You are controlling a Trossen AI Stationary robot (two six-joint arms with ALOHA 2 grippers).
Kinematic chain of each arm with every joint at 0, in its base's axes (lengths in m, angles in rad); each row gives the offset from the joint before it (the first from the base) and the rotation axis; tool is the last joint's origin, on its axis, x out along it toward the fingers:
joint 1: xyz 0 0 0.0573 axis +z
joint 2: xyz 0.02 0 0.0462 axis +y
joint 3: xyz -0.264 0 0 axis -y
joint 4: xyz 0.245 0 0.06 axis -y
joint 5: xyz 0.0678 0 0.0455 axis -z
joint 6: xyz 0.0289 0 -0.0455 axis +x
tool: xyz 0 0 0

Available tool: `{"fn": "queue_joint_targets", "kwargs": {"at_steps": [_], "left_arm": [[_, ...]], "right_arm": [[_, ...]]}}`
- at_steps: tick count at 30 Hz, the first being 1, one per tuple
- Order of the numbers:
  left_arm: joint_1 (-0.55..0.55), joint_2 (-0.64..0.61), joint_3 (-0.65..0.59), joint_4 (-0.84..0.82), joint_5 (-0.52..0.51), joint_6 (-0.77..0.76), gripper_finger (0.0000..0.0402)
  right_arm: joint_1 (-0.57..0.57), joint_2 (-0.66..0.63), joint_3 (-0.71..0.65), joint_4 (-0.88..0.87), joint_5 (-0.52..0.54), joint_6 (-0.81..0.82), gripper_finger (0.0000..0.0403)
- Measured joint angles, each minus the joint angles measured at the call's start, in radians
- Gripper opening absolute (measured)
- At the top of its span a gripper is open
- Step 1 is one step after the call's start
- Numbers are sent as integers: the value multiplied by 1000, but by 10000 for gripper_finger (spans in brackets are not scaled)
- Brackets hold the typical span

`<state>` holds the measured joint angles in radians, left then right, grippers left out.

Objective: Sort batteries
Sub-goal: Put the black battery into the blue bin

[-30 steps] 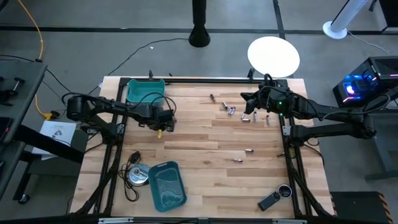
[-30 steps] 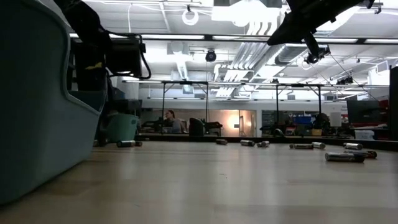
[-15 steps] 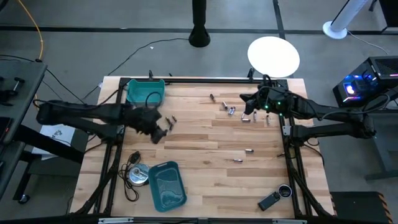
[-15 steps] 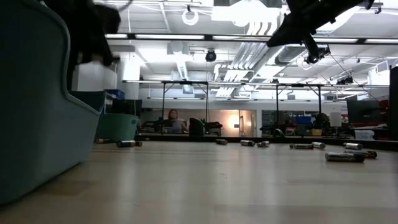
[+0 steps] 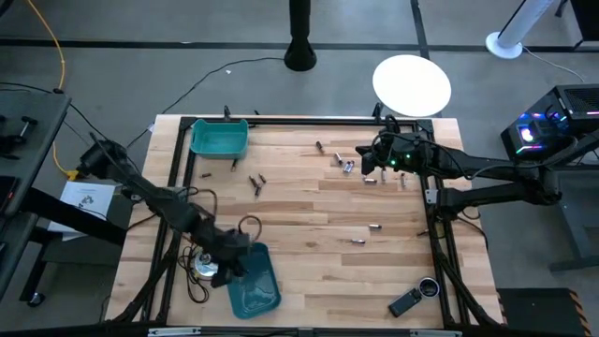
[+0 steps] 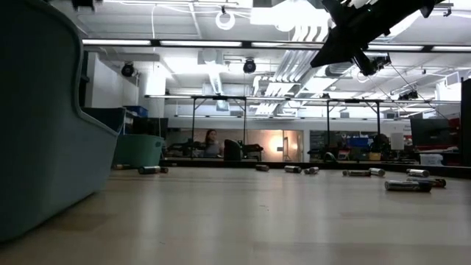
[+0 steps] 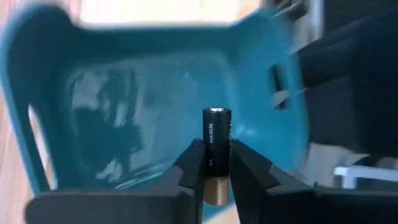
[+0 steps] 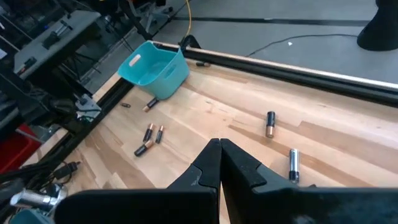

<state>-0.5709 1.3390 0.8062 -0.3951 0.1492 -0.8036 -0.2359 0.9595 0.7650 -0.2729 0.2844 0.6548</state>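
Pinching a battery [image 7: 216, 149] over the bench's seven-o'clock teal bin [image 5: 257, 290], the left gripper [image 5: 227, 269] hovers; right gripper [image 8: 219, 163], one o'clock, fingers seemingly pressed together.

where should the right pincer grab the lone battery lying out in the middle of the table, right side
Grip that battery across its round middle, coming straight down from above. It lies flat on the bare wood with nothing beside it, so fingers placed either side of its long axis should close cleanly.
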Motion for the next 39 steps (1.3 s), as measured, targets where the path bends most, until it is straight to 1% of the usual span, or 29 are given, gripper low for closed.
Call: {"fn": "queue_joint_targets", "kwargs": {"at_steps": [4, 9, 10, 12, 14, 15, 17, 19, 21, 22, 23, 25, 27, 29, 31, 34, 39], "left_arm": [[23, 59, -1, -6, 4, -31, 91], [92, 39, 0, -23, 61, -28, 131], [108, 28, 6, -51, 76, -19, 137], [149, 5, 38, -156, 109, 28, 148], [195, -23, 90, -299, 100, 91, 153], [221, -42, 120, -359, 74, 129, 155], [273, -78, 176, -451, -30, 199, 156], [326, -112, 219, -506, -187, 245, 157], [397, -130, 238, -505, -320, 285, 157], [440, -132, 238, -497, -349, 315, 157], [486, -125, 238, -491, -349, 354, 157], [569, -85, 238, -473, -317, 419, 157], [640, -22, 238, -467, -293, 446, 157], [702, 54, 236, -469, -292, 440, 157], [755, 133, 236, -467, -291, 399, 157], [802, 238, 236, -471, -286, 322, 157], [811, 363, 236, -469, -280, 196, 158]], "right_arm": [[0, 4, 0, 0, -8, 0, 1], [0, 2, 0, 0, -8, 0, 1], [0, 2, 0, 0, -8, 0, 1], [0, 2, 0, 0, -8, 0, 1], [0, 2, 0, 0, -8, 0, 1], [0, 2, 0, 0, -8, 0, 1], [0, 2, 0, 0, -8, 0, 1], [0, 2, 0, 0, -8, 0, 1], [0, 2, 0, 0, -8, 1, 1], [0, 2, 0, 0, -8, 3, 1], [0, 2, 0, 0, -8, 3, 1], [0, 2, 0, 0, -8, 3, 1], [0, 2, 0, 0, -7, 3, 1], [0, 2, 0, 0, 1, 2, 1], [0, 2, 0, 0, 29, 7, 1], [0, 2, 0, 0, 66, 45, 1], [0, 2, 0, 0, 79, 45, 1]]}}
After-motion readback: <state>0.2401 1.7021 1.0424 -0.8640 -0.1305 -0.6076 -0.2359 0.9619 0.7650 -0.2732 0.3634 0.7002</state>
